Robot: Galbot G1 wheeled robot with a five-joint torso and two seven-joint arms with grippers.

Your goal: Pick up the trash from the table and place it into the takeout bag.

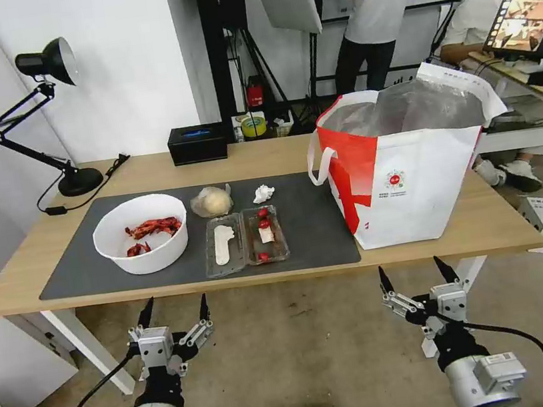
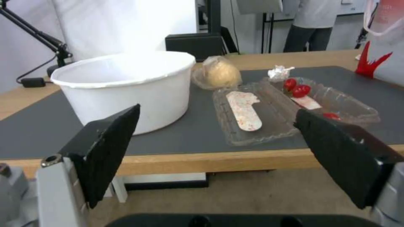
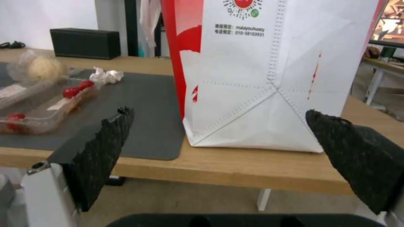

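Start of task: we see left end effector and right end effector, jaws apart, in front of the table; next, we judge, reaching for the trash beside the takeout bag

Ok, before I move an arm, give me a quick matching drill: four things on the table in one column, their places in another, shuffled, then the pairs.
Things:
1. white bowl
2. crumpled tissue
3. takeout bag
4. black tissue box

Places:
A. off the mat, on bare wood at the table's far edge
B. left end of the dark mat
C. on the mat, behind the clear tray
D. right end of the table, partly on the mat's right edge

Pairs: 1-B, 2-C, 3-D, 4-A
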